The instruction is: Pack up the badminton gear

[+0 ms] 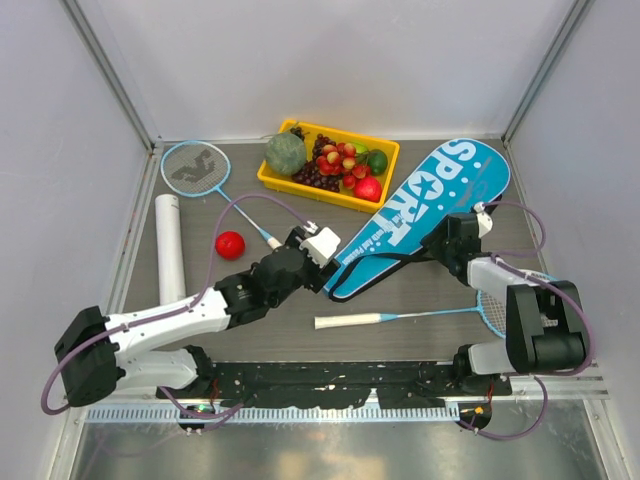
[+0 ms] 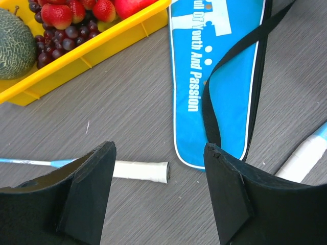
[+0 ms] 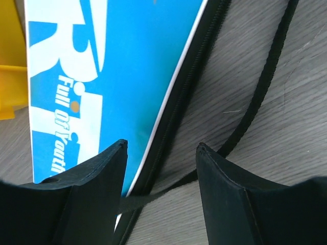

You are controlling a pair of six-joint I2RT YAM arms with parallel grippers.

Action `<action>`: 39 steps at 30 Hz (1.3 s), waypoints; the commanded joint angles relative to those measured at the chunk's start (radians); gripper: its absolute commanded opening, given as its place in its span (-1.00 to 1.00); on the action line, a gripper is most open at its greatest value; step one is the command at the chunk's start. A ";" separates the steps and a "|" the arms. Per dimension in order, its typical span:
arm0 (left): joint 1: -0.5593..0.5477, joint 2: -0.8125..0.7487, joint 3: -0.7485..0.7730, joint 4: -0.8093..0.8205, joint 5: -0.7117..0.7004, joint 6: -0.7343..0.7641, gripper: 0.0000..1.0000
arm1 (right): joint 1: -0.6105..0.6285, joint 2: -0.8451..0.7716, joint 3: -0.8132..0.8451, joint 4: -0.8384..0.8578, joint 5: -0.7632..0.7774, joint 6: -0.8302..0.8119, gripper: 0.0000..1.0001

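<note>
Across worktop centre-right, lying flat, seemingly zipped: blue SPORT bag [image 1: 420,215]. Hovering jaws-apart, gripping nothing: right gripper [image 3: 162,148] over its zipper edge, left gripper [image 2: 161,153] near its narrow end. Waiting unpacked: far racket [image 1: 195,168] at far-left corner, near racket [image 1: 400,317] by front edge, white tube [image 1: 170,250] along left edge.

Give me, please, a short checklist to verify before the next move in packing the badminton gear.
1. Left gripper empty: ok, jaws open.
2. Right gripper empty: ok, jaws open over the edge of the big blue racket-shaped fabric "SPORT" bag.
3. Bag's zip open: cannot tell.
4. Black strap clear of the bag's edge: not ok, it crosses it.
5. Light-blue-framed rackets packed: not ok, far racket and near racket lie on the table.
6. White cylindrical tube packed: not ok, it lies at the left.
</note>
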 commanded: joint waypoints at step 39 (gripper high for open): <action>-0.007 0.348 0.185 0.061 0.152 0.051 0.50 | -0.050 0.034 0.072 0.125 -0.223 0.036 -0.72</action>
